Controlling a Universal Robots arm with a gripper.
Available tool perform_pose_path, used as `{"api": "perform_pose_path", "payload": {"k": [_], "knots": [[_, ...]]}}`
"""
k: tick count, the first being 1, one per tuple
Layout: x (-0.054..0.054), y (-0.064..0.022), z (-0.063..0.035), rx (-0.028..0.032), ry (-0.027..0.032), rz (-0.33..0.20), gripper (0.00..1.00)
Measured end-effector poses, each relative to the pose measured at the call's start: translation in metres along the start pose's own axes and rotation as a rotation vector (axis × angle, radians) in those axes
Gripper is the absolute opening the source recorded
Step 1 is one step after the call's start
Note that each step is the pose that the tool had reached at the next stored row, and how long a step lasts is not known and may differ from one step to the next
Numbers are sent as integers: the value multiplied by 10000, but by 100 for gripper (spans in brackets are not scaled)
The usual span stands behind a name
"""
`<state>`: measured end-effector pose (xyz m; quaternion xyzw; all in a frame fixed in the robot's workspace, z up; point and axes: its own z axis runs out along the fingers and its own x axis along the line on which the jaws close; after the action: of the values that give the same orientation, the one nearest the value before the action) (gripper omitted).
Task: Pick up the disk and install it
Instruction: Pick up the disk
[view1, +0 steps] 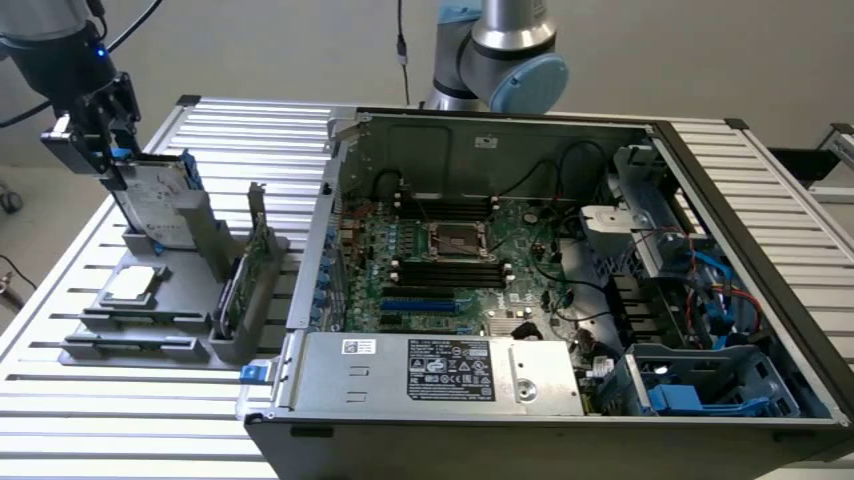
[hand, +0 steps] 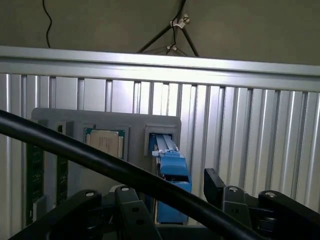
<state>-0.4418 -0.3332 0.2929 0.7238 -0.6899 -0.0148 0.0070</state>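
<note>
- The pincer sits at ten o'clock in the exterior view, right over the grey holder on the slatted aluminium worktop.
- Its state is released: the jaws stand wide apart and grasp nothing.
- The disk stands upright on edge in the holder's back slot, also at ten o'clock in the exterior view, with a blue rail running along its upper edge.
- In the wrist view the disk rises between the pincer's two black fingers. A gap of bare worktop shows between the blue rail and one finger, while a black cable crosses in front of the other side.
- A square silver processor chip lies flat in the holder at eight o'clock of the exterior view, just in front of the disk.
- A green circuit card stands on edge in the holder, between the chip and the open computer case.
- The case fills the exterior view from its centre out to three o'clock, with the motherboard exposed and a grey power supply at six o'clock.
- The disk is not yet in the case.
</note>
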Motion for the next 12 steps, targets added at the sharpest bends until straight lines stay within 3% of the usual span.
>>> {"api": "perform_pose_path", "payload": {"k": [12], "knots": [[0, 5, 17, 2, -13, 137, 60]]}}
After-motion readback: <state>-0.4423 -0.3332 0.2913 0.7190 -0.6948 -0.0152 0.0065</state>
